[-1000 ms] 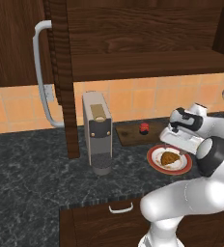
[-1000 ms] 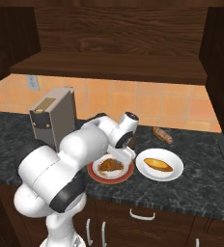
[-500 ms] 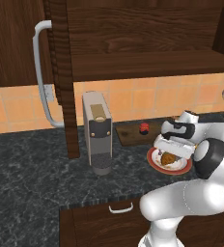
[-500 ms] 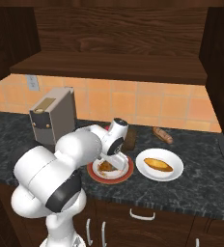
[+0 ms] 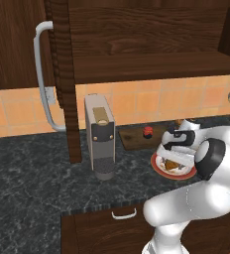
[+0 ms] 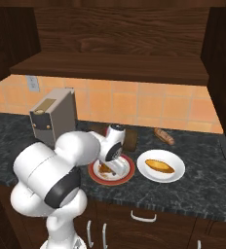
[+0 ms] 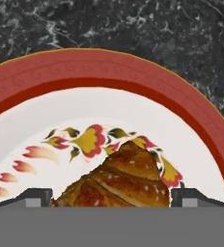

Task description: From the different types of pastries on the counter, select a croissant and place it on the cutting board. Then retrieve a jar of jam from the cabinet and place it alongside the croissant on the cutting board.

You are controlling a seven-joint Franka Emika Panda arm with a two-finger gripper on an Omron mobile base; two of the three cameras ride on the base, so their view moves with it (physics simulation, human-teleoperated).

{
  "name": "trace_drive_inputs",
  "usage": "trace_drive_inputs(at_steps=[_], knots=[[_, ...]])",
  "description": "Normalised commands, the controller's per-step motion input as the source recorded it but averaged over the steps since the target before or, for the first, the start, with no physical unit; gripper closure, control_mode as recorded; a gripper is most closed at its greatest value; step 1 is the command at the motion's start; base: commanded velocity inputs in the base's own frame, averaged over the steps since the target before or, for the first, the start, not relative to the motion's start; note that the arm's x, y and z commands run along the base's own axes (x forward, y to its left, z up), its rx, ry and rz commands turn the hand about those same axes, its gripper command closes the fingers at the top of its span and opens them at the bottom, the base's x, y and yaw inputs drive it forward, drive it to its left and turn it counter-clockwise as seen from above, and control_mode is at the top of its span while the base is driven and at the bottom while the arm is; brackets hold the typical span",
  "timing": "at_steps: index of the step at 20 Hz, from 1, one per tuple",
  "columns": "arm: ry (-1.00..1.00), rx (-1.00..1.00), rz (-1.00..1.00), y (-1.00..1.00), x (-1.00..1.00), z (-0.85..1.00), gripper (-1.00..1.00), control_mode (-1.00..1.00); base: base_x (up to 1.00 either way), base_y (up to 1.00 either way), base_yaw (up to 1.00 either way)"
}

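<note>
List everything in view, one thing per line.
croissant: one, golden-brown, on the red-rimmed plate
red-rimmed plate: one, counter front
white plate: one, holding a yellow-orange pastry
cutting board: one, dark brown, by the backsplash
jar of jam: one, red, on the board
coffee machine: one, grey, left of the board
brown pastry: one, on the counter, behind the white plate
gripper: open, fingertips either side of the croissant
</note>
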Motion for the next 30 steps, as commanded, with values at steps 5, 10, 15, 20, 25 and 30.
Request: trace_drive_inputs(at_steps=[5, 10, 15, 20, 25, 30], knots=[[0.0, -0.04, -0.07, 0.15, -0.02, -0.16, 1.0, -1.0, 0.0, 0.0, 0.0], [0.0, -0.01, -0.03, 0.02, 0.0, 0.53, 1.0, -1.0, 0.0, 0.0, 0.0], [0.01, -0.02, 0.01, -0.03, 0.33, 0.21, 1.0, -1.0, 0.0, 0.0, 0.0], [0.04, 0.0, 0.03, -0.14, 0.81, 0.08, 1.0, -1.0, 0.0, 0.0, 0.0], [0.0, 0.0, 0.05, -0.38, 0.71, 0.14, 1.0, -1.0, 0.0, 0.0, 0.0], [0.0, 0.0, 0.1, -0.44, 0.67, 0.0, 1.0, -1.0, 0.0, 0.0, 0.0]])
